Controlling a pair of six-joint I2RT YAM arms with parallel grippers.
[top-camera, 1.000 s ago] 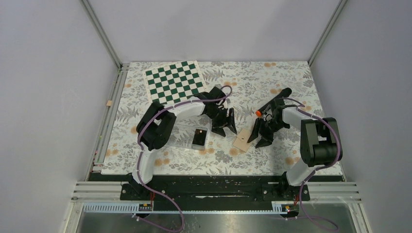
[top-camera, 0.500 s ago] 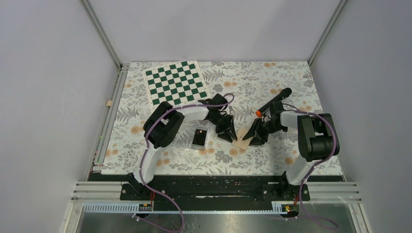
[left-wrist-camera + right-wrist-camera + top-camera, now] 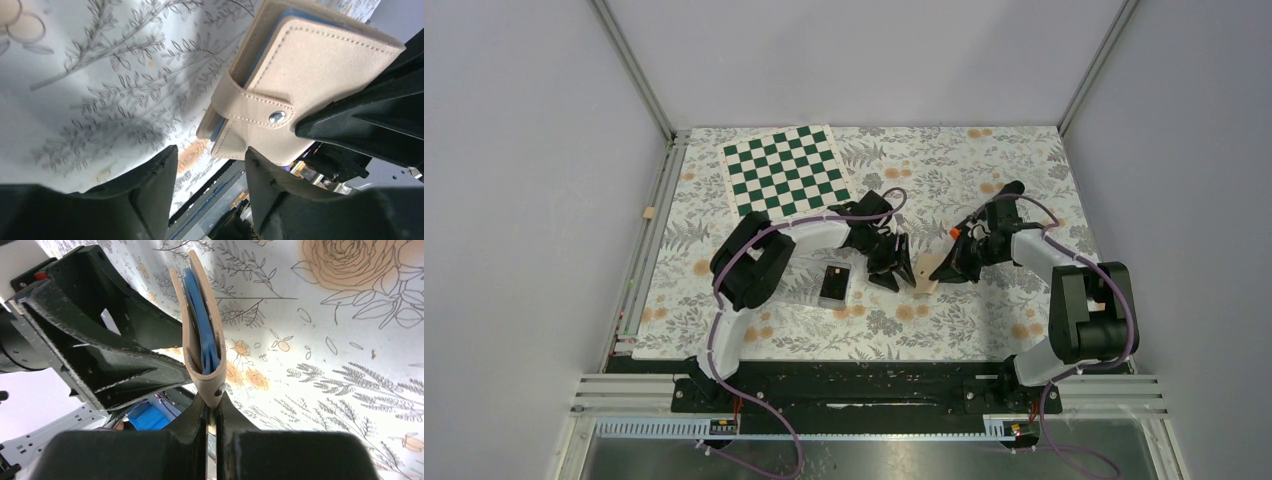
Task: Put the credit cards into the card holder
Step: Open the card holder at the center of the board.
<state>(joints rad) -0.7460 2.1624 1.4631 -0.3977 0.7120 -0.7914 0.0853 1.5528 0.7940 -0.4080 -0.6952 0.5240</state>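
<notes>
Right fingers (image 3: 187,442) pinched closed, left fingers (image 3: 152,192) parted.

Table (image 3: 874,335): flat top under a floral print cover, grey leaves and orange roses. Three things sit directly on it. Clear plastic tray (image 3: 809,290) is just left of my left gripper (image 3: 892,272), near the jaws but apart from them. Green-and-white chessboard mat (image 3: 786,168) lies flat well beyond those jaws, toward the far left corner, slightly rotated. Black marker (image 3: 1012,189) lies just beyond my right gripper (image 3: 942,270), orange tip nearest the jaws, body running off to the far right, partly hidden by my arm
</notes>
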